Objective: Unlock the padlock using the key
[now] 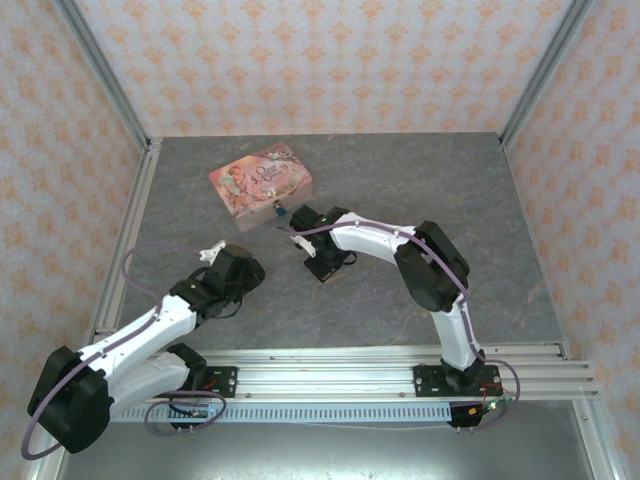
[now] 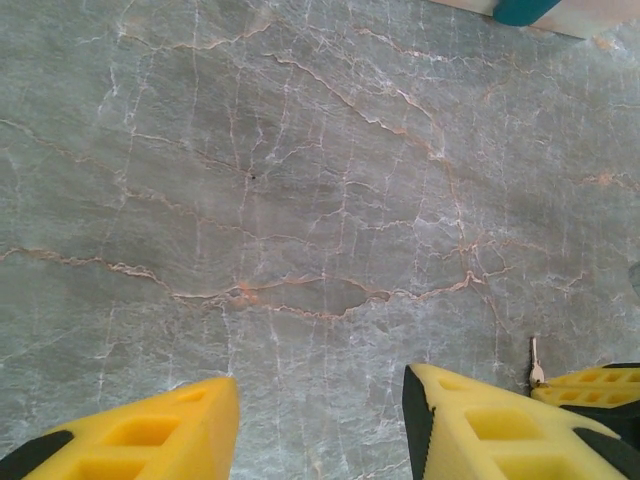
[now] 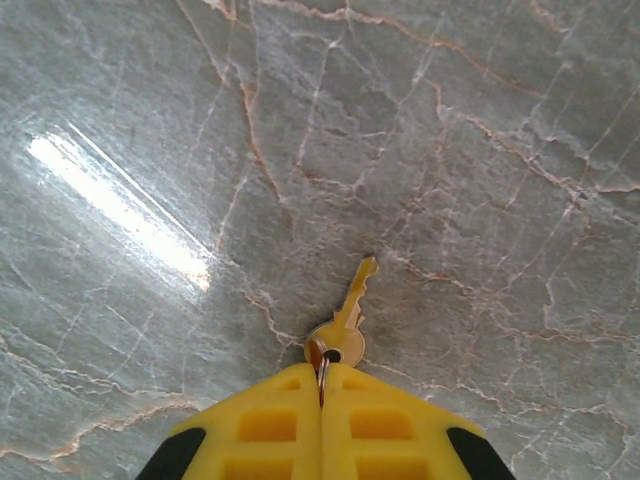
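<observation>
Right end effector (image 3: 321, 376) pinches key (image 3: 348, 315) close-up, padlock (image 1: 279, 210) overhead on tin's front

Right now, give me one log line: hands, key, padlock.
right hand: shut on key, at its ring | left hand: open, empty | padlock: at tin's near edge, away from both hands

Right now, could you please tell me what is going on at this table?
The right gripper is shut on the key, pinching its head end low over the table. The left gripper hangs open above a bare patch. The padlock hangs on the front of the pink tin, untouched, so unlocking has not begun.
</observation>
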Action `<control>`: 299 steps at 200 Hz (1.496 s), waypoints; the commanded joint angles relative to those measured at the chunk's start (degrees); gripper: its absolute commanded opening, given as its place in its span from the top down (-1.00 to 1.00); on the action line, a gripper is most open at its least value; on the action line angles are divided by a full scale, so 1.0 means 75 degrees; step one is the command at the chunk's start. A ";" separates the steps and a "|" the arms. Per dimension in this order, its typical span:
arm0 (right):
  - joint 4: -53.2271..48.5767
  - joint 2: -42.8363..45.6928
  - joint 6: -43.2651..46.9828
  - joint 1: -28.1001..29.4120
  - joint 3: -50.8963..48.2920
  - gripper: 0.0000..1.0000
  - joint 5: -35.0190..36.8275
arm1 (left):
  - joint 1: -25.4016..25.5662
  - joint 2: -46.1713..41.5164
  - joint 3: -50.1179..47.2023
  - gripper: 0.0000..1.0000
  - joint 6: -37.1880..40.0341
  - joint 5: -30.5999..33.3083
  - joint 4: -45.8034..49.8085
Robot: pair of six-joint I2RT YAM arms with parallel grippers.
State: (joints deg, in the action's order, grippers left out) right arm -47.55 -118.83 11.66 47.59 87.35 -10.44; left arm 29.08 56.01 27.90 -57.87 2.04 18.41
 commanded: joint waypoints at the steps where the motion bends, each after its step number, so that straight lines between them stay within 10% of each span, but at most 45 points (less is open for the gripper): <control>1: -0.0217 -0.0130 0.0212 0.0063 -0.0042 0.96 0.0096 | -0.0056 -0.0167 -0.0087 0.04 0.0132 0.0343 0.0240; 201: 0.1406 0.1484 0.1091 0.0064 -0.1073 1.00 -0.0472 | -0.1327 -0.0858 -0.1325 -0.36 0.0480 -0.2405 -0.2042; 299: 0.2472 0.3246 0.0687 0.0062 -0.1836 1.00 -0.1760 | -0.1405 0.0062 -0.0018 0.02 0.0602 -0.4241 -0.2782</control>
State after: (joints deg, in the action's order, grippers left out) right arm -31.73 -97.65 17.85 47.59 74.94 -20.88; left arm 19.00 54.06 23.77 -53.78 -24.88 1.34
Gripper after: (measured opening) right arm 0.060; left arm 0.527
